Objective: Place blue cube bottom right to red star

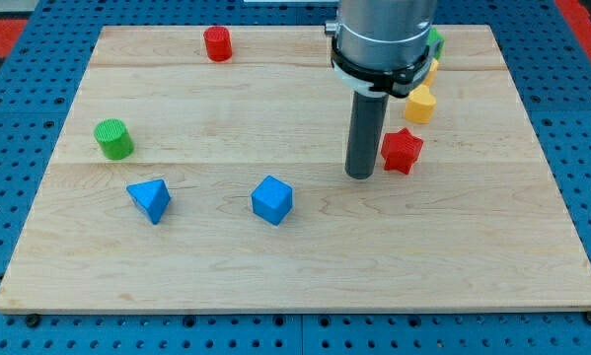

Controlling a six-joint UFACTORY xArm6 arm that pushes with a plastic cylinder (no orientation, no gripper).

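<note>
— Where's the blue cube (272,200)?
— Lower middle of the board (177,266), well left of the red star (402,150).
— And my tip (360,176)?
— Just left of the star, perhaps touching. No pincer shows.

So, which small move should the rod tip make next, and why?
Probably my tip should travel toward the view's left, passing above the blue cube to reach its far side. It now stands just left of the red star, so the cube lies between no pushing side and its goal.

Blue cube (271,200) lies lower-left of red star (402,150)
</note>
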